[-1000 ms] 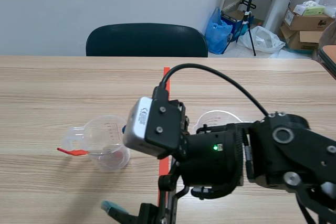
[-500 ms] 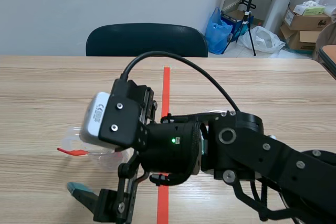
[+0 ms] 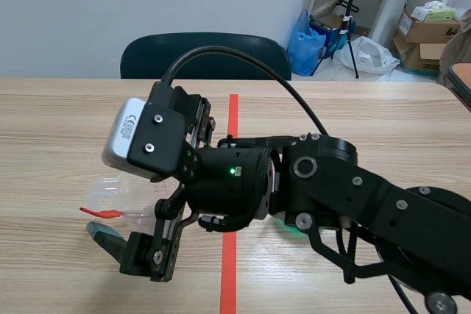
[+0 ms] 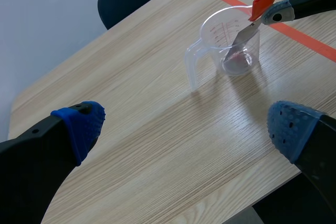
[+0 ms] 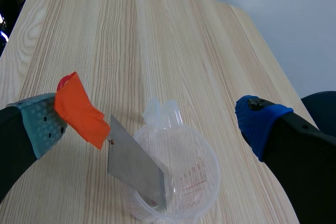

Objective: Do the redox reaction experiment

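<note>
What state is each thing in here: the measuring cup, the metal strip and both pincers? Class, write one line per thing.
Measuring cup: upright, a reddish trace at its bottom.
Metal strip: leaning inside the cup, orange tab uppermost.
Right pincer: open, one pad at the orange tab.
Left pincer: open, empty, apart from the cup.

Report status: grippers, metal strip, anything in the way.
Left gripper open, well back from the cup. Right gripper open astride it, one pad at the orange tab. Metal strip leans inside cup, ungripped. Nothing in the way.
</note>
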Controlling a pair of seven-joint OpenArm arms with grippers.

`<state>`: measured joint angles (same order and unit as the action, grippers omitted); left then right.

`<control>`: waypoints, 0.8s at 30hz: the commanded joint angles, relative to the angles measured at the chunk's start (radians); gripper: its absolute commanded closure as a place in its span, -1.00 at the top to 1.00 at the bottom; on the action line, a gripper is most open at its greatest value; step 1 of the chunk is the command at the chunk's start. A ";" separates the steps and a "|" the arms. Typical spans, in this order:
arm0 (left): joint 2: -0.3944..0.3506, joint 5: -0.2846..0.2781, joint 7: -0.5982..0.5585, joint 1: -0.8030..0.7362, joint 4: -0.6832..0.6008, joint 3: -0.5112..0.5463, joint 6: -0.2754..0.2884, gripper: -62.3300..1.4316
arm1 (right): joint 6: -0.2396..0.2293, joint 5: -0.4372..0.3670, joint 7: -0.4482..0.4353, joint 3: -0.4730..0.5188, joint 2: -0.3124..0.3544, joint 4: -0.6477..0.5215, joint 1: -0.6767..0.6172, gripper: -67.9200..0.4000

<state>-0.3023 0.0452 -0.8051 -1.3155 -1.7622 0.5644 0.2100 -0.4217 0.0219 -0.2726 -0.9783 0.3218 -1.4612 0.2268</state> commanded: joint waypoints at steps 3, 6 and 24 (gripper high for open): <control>0.002 -0.011 -0.019 -0.001 -0.010 0.000 0.002 1.00 | 0.007 -0.006 -0.011 0.002 -0.006 -0.006 0.020 0.86; 0.002 -0.011 -0.019 -0.001 -0.010 0.000 0.002 1.00 | 0.011 -0.006 -0.015 0.002 -0.006 -0.006 0.020 0.60; 0.002 -0.011 -0.023 -0.001 -0.010 -0.001 0.002 1.00 | 0.014 -0.006 -0.038 0.002 -0.006 -0.006 0.020 -0.98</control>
<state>-0.3023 0.0452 -0.8059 -1.3155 -1.7622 0.5644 0.2104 -0.4107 0.0227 -0.2909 -0.9783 0.3214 -1.4612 0.2268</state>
